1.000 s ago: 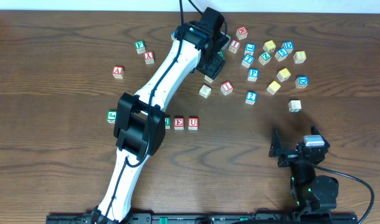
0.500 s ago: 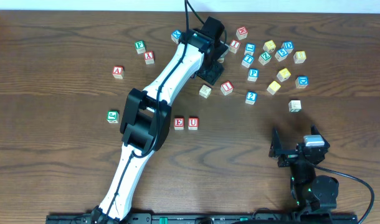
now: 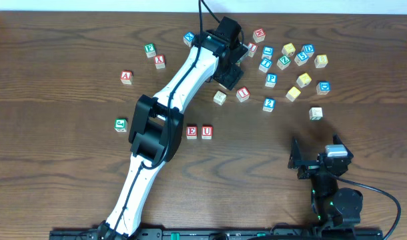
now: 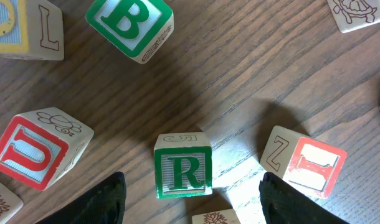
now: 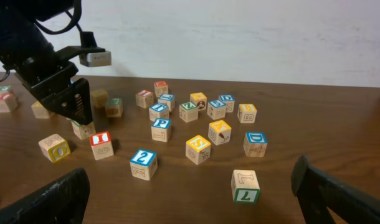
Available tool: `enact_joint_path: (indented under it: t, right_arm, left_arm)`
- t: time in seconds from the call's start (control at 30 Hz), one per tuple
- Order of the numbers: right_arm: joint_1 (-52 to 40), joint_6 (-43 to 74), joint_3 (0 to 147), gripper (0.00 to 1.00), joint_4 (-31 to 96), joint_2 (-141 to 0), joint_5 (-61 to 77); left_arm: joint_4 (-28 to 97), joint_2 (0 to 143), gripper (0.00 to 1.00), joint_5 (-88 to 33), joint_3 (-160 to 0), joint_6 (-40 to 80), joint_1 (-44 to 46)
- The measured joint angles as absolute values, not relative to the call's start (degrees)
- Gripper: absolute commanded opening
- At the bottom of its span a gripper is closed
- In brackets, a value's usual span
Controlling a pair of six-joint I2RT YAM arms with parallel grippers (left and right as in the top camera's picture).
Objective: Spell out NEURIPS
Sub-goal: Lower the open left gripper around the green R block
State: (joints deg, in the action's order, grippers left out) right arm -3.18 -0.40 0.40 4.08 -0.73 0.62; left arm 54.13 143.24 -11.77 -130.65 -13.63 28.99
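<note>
Between the wide-spread fingers of the left claw (image 4: 191,198) sits the green R block (image 4: 183,173), flat on the table (image 4: 271,81), far side, ungripped. I judge the claw centred there because R follows the E block (image 3: 191,131) and U block (image 3: 207,131) already rowed. Parked, the right claw (image 5: 191,202) is spread, empty.

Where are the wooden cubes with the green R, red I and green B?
Green R wooden cube (image 4: 184,173): left wrist view, lettered face.
Red I wooden cube (image 4: 314,167): left wrist view, lettered face.
Green B wooden cube (image 4: 129,23): left wrist view, lettered face.
</note>
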Motion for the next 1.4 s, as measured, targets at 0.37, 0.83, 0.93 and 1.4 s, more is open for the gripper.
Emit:
enact_joint_path:
  t: [0.37, 0.83, 0.93, 1.4]
  right_arm:
    - [-3.18, -0.40, 0.40, 0.99, 4.05, -0.73, 0.62]
    - [-3.18, -0.40, 0.40, 0.99, 4.08, -0.73, 0.62]
    - [-3.18, -0.40, 0.40, 0.99, 4.08, -0.73, 0.62]
    - [-3.18, -0.40, 0.40, 0.99, 4.08, -0.73, 0.62]
  left_arm:
    - [53.60, 144.33, 0.67, -11.92, -130.65, -13.80, 28.99]
    - [52.88, 144.35, 0.63, -11.92, -130.65, -13.96, 28.99]
    - [52.88, 144.35, 0.62, -11.92, -130.65, -13.96, 28.99]
    - [52.51, 145.01, 0.62, -11.44, -130.65, -13.96, 28.99]
